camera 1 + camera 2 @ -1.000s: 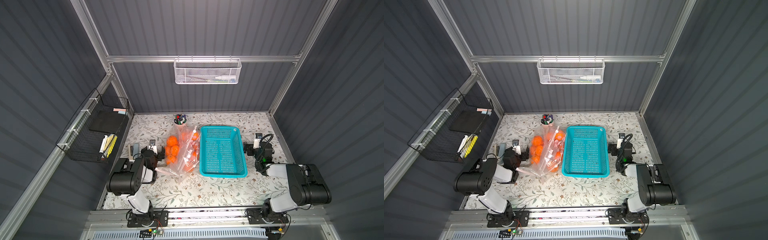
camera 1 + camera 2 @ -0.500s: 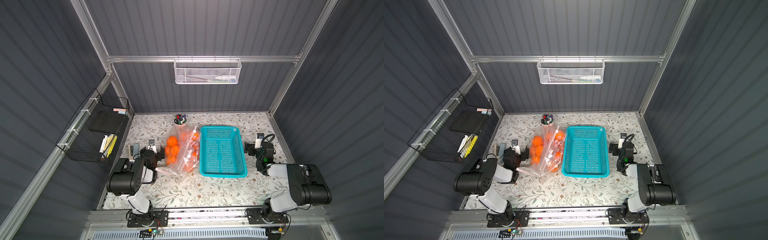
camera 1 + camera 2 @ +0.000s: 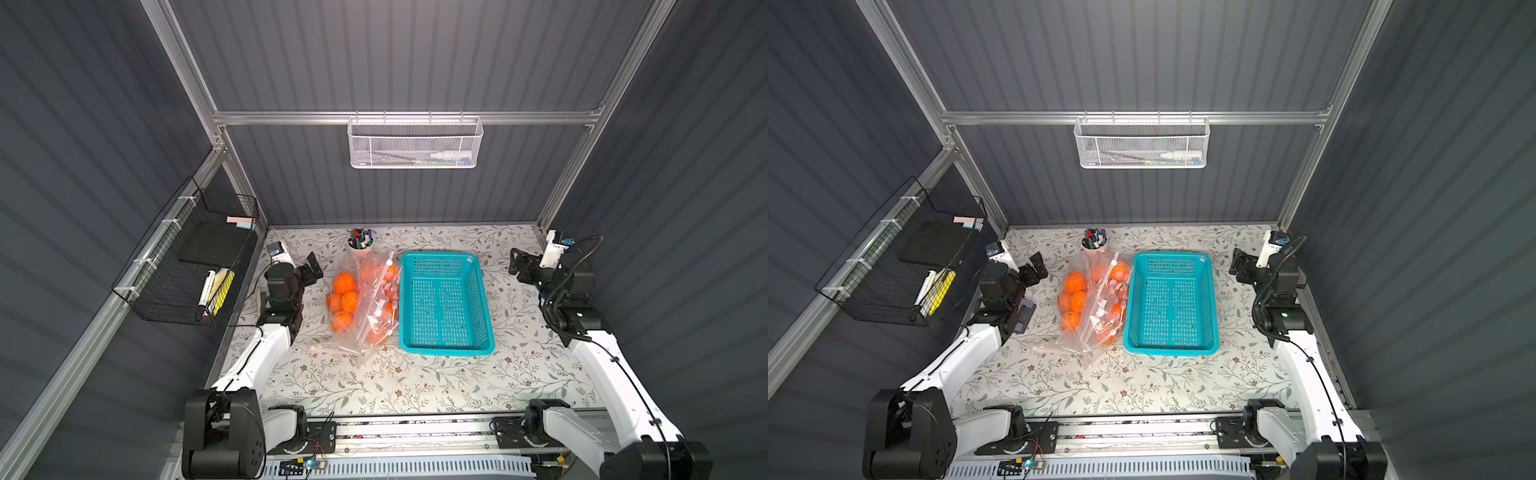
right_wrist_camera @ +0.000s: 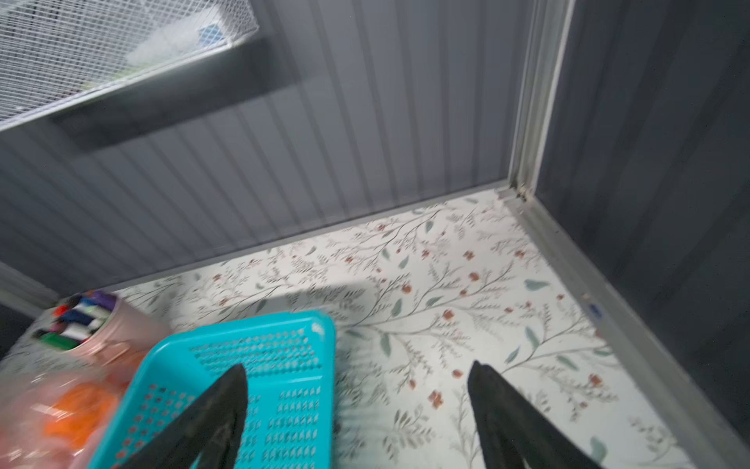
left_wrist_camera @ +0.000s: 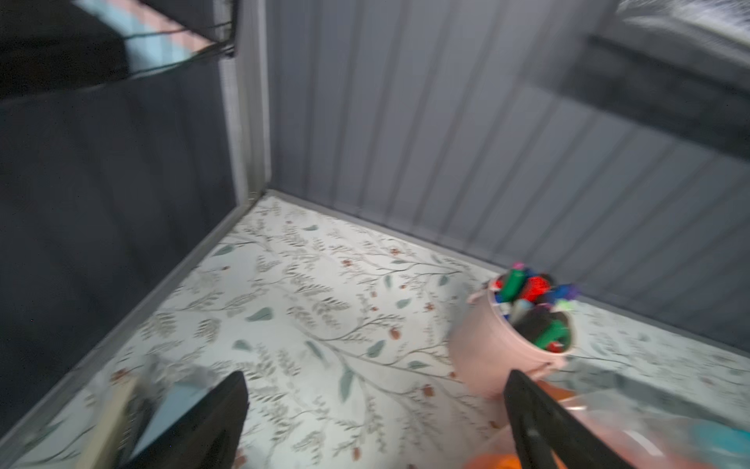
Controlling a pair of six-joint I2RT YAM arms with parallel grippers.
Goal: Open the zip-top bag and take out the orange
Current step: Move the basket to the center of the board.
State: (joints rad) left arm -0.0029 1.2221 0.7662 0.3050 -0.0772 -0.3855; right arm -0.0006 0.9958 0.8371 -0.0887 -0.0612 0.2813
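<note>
Floral-patterned table [image 3: 415,382] in grey-walled booth, clear zip-top bag [image 3: 376,316] of oranges [image 3: 344,283] lying shut between teal basket [image 3: 446,351] and left claw [image 5: 373,377], jaws spread wide and empty, right claw [image 4: 357,367] on basket's other side, likewise agape, pink pen cup [image 3: 360,245] behind bag.

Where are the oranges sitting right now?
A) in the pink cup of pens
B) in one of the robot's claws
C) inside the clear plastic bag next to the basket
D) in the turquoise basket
C: the oranges show through the clear bag, which lies beside the turquoise basket.
</note>
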